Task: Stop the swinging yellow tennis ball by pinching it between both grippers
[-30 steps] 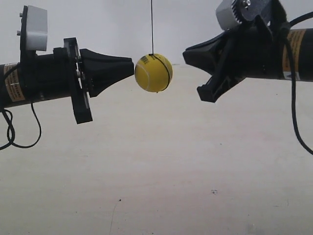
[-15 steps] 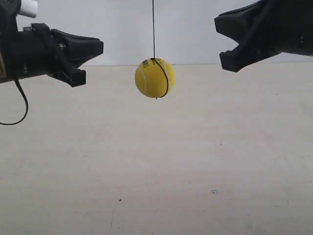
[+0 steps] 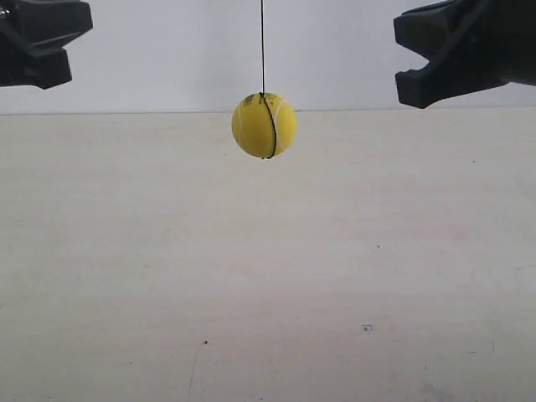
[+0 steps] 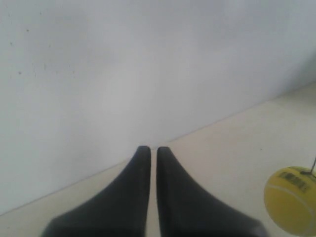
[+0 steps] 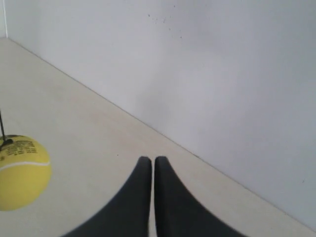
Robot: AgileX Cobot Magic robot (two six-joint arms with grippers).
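Note:
The yellow tennis ball (image 3: 264, 126) hangs free on its thin dark string (image 3: 261, 46) above the pale table, touched by nothing. The gripper of the arm at the exterior view's left (image 3: 82, 23) sits high at the frame's edge, far from the ball. The gripper of the arm at the exterior view's right (image 3: 409, 33) is also high and well apart from it. My left gripper (image 4: 149, 149) is shut and holds nothing, with the ball (image 4: 292, 200) off to one side. My right gripper (image 5: 149, 159) is shut too, and the ball (image 5: 20, 173) hangs beside it.
A pale, bare tabletop (image 3: 268, 276) lies below, with a few small dark specks. A plain white wall (image 3: 167, 59) stands behind it. Both wrist views show the line where wall and table meet.
Both arms have drawn back and upward from the ball, which they flanked closely a second ago. The ball hangs in nearly the same spot, slightly turned.

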